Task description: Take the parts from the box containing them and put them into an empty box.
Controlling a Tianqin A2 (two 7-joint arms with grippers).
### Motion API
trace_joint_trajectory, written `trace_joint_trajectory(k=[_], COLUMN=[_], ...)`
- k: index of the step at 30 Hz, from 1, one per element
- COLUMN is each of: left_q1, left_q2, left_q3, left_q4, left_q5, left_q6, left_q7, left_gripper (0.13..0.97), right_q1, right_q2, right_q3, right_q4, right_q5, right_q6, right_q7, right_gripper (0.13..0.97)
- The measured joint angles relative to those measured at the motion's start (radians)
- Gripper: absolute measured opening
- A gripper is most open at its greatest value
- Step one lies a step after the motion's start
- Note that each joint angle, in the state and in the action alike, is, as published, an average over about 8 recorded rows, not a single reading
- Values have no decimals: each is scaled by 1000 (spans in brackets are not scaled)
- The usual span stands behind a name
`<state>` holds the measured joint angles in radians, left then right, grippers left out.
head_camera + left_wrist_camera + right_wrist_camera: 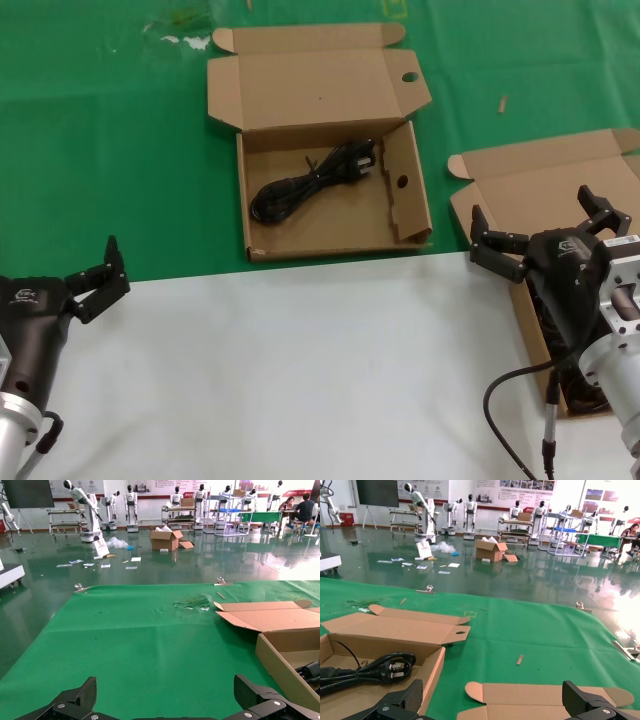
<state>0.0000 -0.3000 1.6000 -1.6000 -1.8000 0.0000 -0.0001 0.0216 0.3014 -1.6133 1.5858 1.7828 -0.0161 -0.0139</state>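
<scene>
Two cardboard boxes sit open on the counter point(100, 130). One power cord point(312, 178) lies in the holed-tab box point(325, 215); the right wrist view shows its plug. Right hand point(545, 232) hovers released over the plain box point(510, 195), left hand point(98, 278) likewise released.

My right gripper point(545, 222) hangs over the near box point(500, 195); off to its left sits the holed-tab box point(330, 215) with a cord point(310, 180) inside. My left gripper point(100, 275) is farther left.
</scene>
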Motion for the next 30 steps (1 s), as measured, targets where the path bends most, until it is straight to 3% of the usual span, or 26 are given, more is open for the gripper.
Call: trace_joint_trajectory(k=[30], left_q1=[0], left_q2=[0], left_q3=[0], left_q4=[0], left_q5=[0], left_q6=[0], left_q7=[0], left_gripper=[966], right_q1=[0], right_q2=[0], right_q3=[0], right_q4=[0], right_q5=[0], right_q6=[0], right_q7=[0], right_gripper=[966])
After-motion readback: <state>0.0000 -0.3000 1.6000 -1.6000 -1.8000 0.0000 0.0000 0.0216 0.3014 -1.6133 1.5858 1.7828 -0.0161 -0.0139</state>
